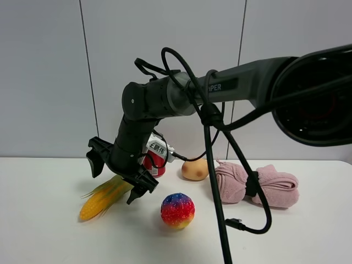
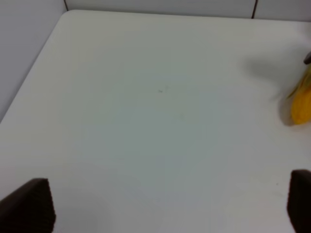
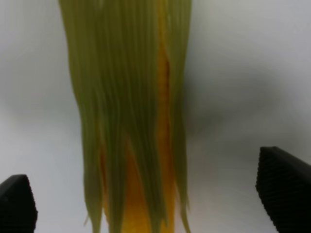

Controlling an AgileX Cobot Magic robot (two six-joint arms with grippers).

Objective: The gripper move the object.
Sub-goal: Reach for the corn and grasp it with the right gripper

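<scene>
The toy corn cob (image 1: 102,199) lies on the white table (image 1: 49,236) at the left, yellow tip toward the front left, green husk toward the back right. My right gripper (image 1: 118,176), a black claw on a dark arm reaching across from the right, hangs open just above the husk end, one finger on each side, not touching it. The right wrist view shows the corn (image 3: 131,111) lengthwise between the spread fingers of that gripper (image 3: 150,196). My left gripper (image 2: 163,204) is open and empty over bare table. The corn's tip (image 2: 302,104) shows at that view's edge.
A red can (image 1: 157,159) stands right behind the right gripper. A tan potato (image 1: 195,169), a rainbow ball (image 1: 177,210) and a rolled pink towel (image 1: 258,184) lie to the right. A black cable (image 1: 220,220) hangs down in front of them. A grey wall stands behind.
</scene>
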